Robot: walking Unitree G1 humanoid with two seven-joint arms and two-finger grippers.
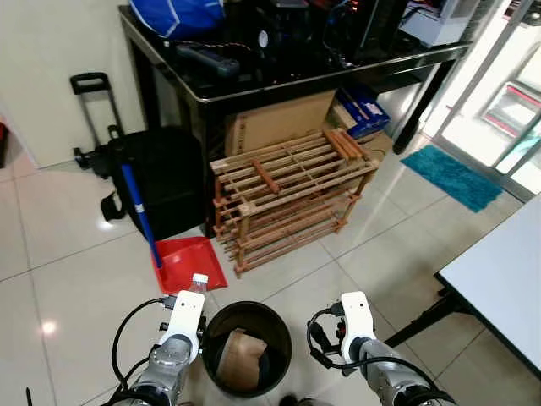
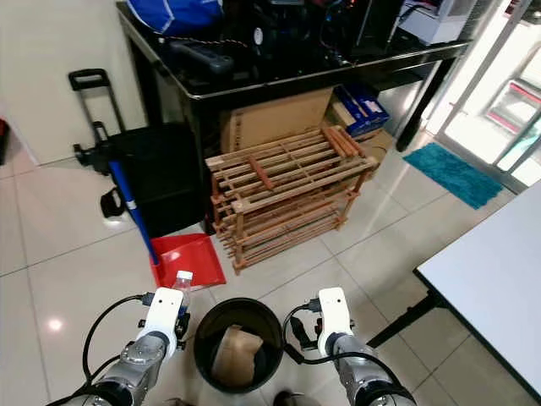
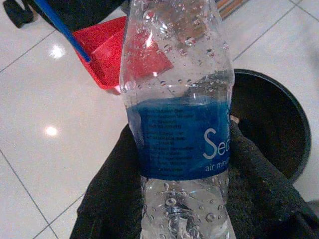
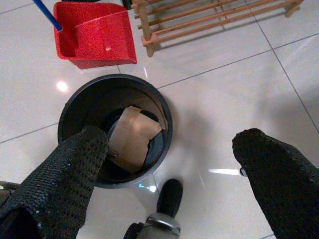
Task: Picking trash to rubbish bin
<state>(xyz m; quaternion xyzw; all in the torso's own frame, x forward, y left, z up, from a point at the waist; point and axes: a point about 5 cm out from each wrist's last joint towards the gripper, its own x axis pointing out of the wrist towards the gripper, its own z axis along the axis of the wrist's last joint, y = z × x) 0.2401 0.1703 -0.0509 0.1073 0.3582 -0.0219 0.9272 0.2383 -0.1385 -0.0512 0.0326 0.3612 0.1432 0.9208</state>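
The left gripper [image 3: 179, 199] pinches an upright plastic water bottle [image 3: 177, 99] just left of the black rubbish bin [image 1: 279, 334], nearer than the spread, empty right gripper [image 4: 169, 164].

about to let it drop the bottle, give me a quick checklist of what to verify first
1. Bottle held: ok. The left gripper is shut on the plastic bottle.
2. Bottle over the bin: not ok. In the left eye view the bottle sits beside the rim of the rubbish bin, on its left, not above the opening.
3. Room in the bin: ok. A brown paper bag lies inside, with space left around it.
4. Right gripper out of the way: ok. It is open and empty, to the bin's right.
5. Red dustpan clear of the path: ok. It lies beyond the bin.
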